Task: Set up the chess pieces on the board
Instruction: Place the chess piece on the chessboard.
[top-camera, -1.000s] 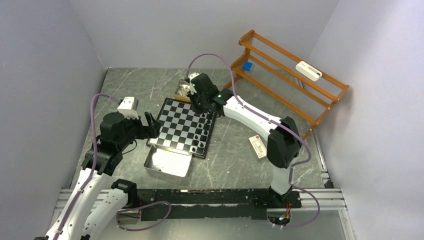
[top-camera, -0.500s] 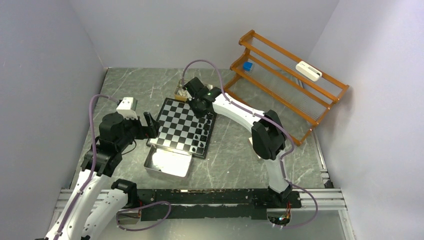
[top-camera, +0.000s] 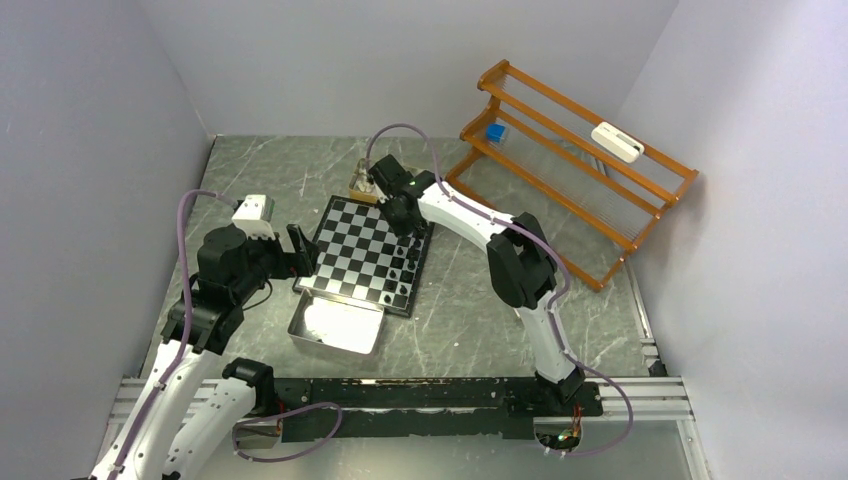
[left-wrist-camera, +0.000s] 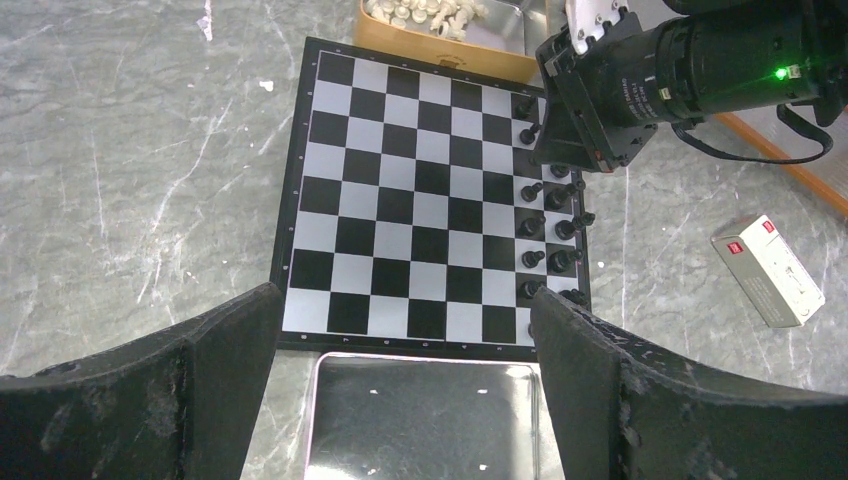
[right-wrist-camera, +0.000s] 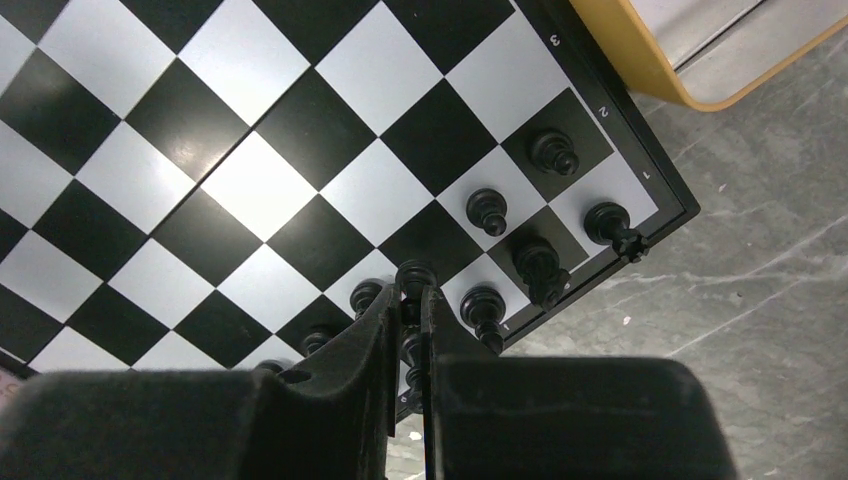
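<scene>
The chequered board lies in the middle of the table. Several black chess pieces stand along its right edge, also shown in the left wrist view and the right wrist view. My right gripper is shut on a black chess piece just over the board's far right corner. My left gripper is open and empty, beside the board's left edge. Cream-white pieces lie in a yellow-rimmed tray beyond the board.
An orange wire rack stands at the back right with a blue block and a white device on it. A small white and red box lies right of the board. The silver tray touches the board's near edge.
The right arm's elbow has swung left and the right gripper has moved down over the board's far right corner. The left arm has not moved.
</scene>
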